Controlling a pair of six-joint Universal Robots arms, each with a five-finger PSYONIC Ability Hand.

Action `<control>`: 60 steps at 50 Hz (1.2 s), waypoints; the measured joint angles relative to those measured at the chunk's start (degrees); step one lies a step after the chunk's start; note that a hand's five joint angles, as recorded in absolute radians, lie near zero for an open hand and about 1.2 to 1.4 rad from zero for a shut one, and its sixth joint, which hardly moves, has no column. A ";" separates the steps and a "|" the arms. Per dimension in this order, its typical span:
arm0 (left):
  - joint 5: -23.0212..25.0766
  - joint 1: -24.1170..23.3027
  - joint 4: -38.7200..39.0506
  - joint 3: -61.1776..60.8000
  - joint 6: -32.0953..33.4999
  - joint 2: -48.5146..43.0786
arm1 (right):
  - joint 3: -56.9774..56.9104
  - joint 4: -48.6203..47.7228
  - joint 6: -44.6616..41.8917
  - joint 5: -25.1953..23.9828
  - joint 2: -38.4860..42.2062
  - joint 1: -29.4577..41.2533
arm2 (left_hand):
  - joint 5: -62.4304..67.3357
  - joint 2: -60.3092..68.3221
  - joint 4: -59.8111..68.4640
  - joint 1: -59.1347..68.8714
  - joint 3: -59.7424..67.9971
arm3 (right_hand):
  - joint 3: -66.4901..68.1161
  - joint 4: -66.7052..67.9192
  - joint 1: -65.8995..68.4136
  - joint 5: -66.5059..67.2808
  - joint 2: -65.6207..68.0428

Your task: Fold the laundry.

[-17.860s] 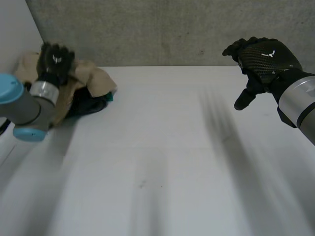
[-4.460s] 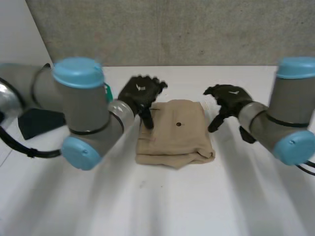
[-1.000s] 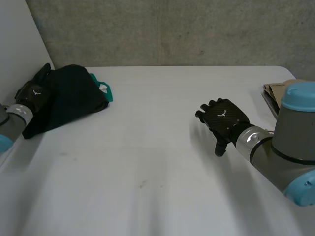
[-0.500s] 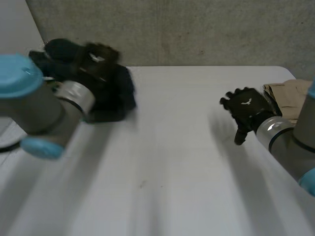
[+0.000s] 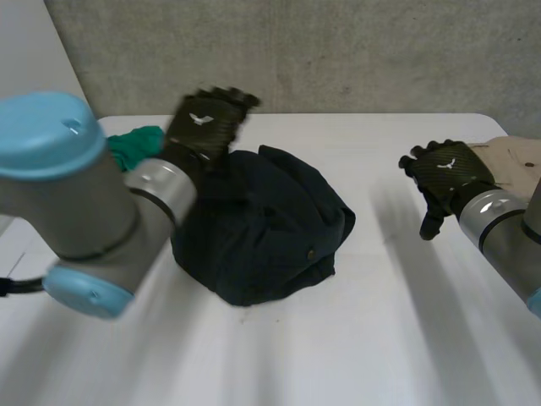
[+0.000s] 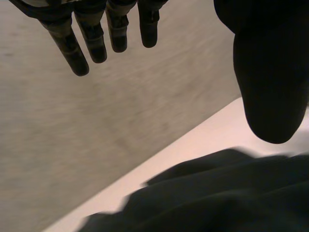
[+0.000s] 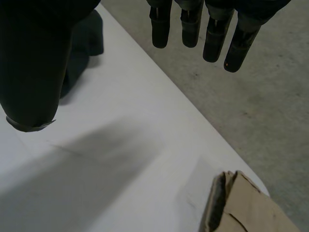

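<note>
A crumpled dark garment (image 5: 262,224) lies in a heap in the middle of the white table (image 5: 355,338). My left hand (image 5: 204,125) hovers over its far left edge, open, fingers straight. In the left wrist view the hand (image 6: 91,41) holds nothing, and the dark garment (image 6: 217,198) lies below its palm. My right hand (image 5: 444,173) hangs open above the table, to the right of the heap, holding nothing. Its fingers (image 7: 193,26) are straight, with the dark garment (image 7: 89,43) behind the thumb.
A folded tan cloth (image 5: 516,165) rests at the table's right edge beside my right hand; its corner is the tan cloth (image 7: 246,203) below the fingertips. A green cloth (image 5: 135,144) lies at the far left behind my left arm. A grey wall (image 5: 338,51) backs the table.
My left hand has carried the dark garment from the far left corner to the table's middle and let it go. My right hand has come down lower, towards the table.
</note>
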 measured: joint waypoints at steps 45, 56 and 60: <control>9.00 9.57 -3.87 9.29 29.86 -12.33 | -19.31 -3.42 22.59 5.23 14.35 16.34 | 52.05 56.15 56.91 50.83 55.87 | 55.87 53.44 44.72 51.93 54.38; 3.68 2.34 -5.17 -1.62 18.56 11.11 | -27.20 4.63 9.70 -0.23 5.21 9.67 | 52.59 56.62 57.12 50.83 56.29 | 55.87 54.84 44.72 51.93 54.38; 2.19 -1.32 -5.95 -6.58 7.80 16.90 | -37.55 12.12 6.10 -1.63 8.96 8.46 | 52.87 56.69 57.14 50.83 56.49 | 55.87 54.84 44.75 51.93 54.38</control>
